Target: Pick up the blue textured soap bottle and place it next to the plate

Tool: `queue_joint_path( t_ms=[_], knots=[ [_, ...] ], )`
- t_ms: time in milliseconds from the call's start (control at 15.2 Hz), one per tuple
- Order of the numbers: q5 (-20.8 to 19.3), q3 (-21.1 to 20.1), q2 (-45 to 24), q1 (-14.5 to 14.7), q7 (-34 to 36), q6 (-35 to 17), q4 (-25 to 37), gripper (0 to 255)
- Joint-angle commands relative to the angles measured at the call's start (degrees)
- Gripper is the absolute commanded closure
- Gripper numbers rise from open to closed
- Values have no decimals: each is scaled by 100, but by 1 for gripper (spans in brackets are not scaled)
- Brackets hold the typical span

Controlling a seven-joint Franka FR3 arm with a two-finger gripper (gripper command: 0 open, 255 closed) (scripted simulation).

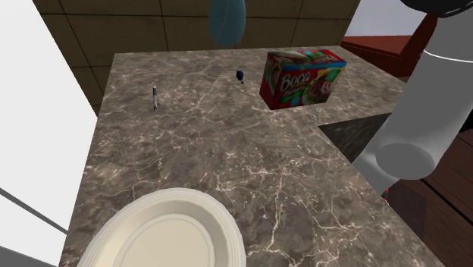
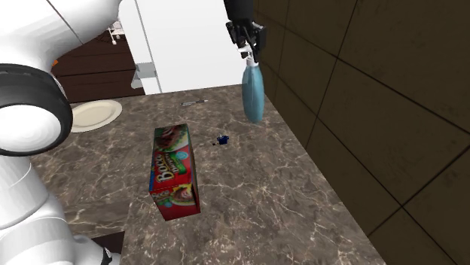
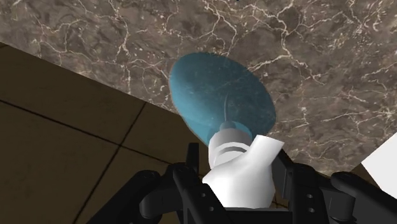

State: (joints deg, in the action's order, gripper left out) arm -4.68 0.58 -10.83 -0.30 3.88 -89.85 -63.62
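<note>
The claw (image 2: 251, 47) is pinching the white pump top of the soap bottle (image 2: 253, 94), whose teal-blue body hangs straight down, clear of the brown marbled surface (image 1: 227, 152) and close to the dark tiled wall (image 2: 361, 113). In the wrist view the fingers (image 3: 283, 175) press the pump from either side, and the rounded body blocks the patch of surface directly beneath it. In the shoulder view the bottle's lower end shows at the top edge, with the rest cut off.

The cream plate (image 1: 163, 235) lies at the near end of the surface in the shoulder view, well apart from the bottle, and the frame's bottom edge cuts off its lower part. In the second exterior view the white arm (image 2: 38, 90) hides one side of the plate.

A red printed box (image 1: 302, 77) stands on the surface between the two ends. Near it lies a small dark blue item (image 1: 239, 74), too small to identify. A thin pen-like stick (image 1: 155, 97) lies farther toward the shoulder view's left, its details hard to make out.
</note>
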Motion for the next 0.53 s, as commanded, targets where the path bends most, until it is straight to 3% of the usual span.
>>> queue_joint_path(
  t_ms=[0,462],
  knots=[
    [-80,-85,290,155,242,-112,-416,255],
    [-319,-488,962,669,1148,-184,-1264,255]
  ],
)
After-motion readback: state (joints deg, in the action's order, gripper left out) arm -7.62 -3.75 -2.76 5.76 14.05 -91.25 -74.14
